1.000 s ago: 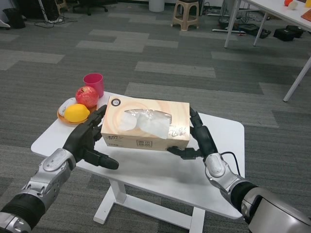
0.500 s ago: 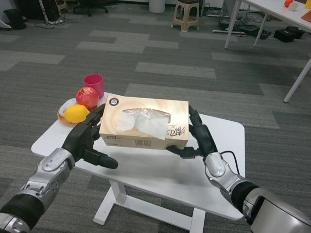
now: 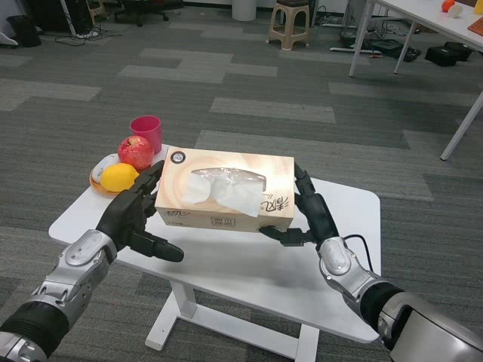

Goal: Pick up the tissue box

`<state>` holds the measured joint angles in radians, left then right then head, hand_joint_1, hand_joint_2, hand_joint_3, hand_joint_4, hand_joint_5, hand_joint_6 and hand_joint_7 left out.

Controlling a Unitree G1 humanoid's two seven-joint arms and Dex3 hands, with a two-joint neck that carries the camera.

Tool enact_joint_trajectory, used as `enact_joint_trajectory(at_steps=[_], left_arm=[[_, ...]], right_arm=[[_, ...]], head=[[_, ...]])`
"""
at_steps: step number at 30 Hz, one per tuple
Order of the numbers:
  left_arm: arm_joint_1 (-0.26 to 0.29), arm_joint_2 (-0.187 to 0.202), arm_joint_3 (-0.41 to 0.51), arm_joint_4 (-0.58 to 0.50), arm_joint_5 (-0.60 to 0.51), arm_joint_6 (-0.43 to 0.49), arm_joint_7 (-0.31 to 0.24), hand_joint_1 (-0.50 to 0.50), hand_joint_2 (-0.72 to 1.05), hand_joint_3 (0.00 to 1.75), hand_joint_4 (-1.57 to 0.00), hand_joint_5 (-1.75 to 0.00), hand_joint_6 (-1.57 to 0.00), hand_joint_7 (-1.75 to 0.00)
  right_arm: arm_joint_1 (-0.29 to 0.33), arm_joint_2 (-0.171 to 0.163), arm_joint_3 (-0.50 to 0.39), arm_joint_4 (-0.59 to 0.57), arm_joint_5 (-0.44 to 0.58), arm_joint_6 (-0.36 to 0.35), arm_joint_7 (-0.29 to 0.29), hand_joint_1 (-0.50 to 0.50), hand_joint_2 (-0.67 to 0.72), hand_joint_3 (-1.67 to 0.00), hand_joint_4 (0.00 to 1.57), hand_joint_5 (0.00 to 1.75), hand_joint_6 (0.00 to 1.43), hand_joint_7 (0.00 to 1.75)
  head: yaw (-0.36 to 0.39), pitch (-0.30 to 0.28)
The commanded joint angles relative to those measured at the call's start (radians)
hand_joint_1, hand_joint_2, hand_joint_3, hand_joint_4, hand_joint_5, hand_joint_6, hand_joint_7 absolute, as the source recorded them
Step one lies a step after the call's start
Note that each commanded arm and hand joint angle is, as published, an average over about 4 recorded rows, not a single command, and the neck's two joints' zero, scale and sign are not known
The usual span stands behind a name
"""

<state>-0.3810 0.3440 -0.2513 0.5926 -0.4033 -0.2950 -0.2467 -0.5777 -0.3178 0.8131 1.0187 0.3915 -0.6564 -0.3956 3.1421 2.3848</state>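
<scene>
The tissue box (image 3: 225, 190) is tan cardboard with a clear plastic slot on top and white tissue showing. It hangs a little above the white table (image 3: 249, 271), level, squeezed between my two hands. My left hand (image 3: 136, 215) presses flat against its left end. My right hand (image 3: 309, 215) presses against its right end, fingers spread along the side and under the lower corner.
At the table's far left corner an orange plate (image 3: 96, 181) carries a yellow lemon (image 3: 119, 176) and a red apple (image 3: 135, 151); a pink cup (image 3: 146, 130) stands behind them. A stool (image 3: 290, 23) and other table legs (image 3: 361, 34) stand on the carpet far off.
The tissue box has risen a little off the table between both hands, which moved up with it.
</scene>
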Motion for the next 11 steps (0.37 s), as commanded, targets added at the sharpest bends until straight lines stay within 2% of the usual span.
enact_joint_trajectory(at_steps=[1,11], left_arm=[[-0.018,-0.045,-0.029,-0.053,0.011,-0.016,-0.047,0.50,-0.02,0.00,0.00,-0.82,0.00,-0.14],[-0.018,-0.045,-0.028,-0.054,0.012,-0.013,-0.046,0.50,-0.02,0.00,0.00,-0.82,0.00,-0.14]], right_arm=[[-0.013,0.043,0.028,-0.051,-0.029,-0.032,0.046,-0.44,-0.54,-0.48,0.34,0.27,0.34,0.49],[-0.013,0.043,0.026,-0.052,-0.029,-0.032,0.046,-0.46,-0.54,-0.48,0.34,0.29,0.34,0.49]], head=[[0.000,0.000],[0.004,-0.004]])
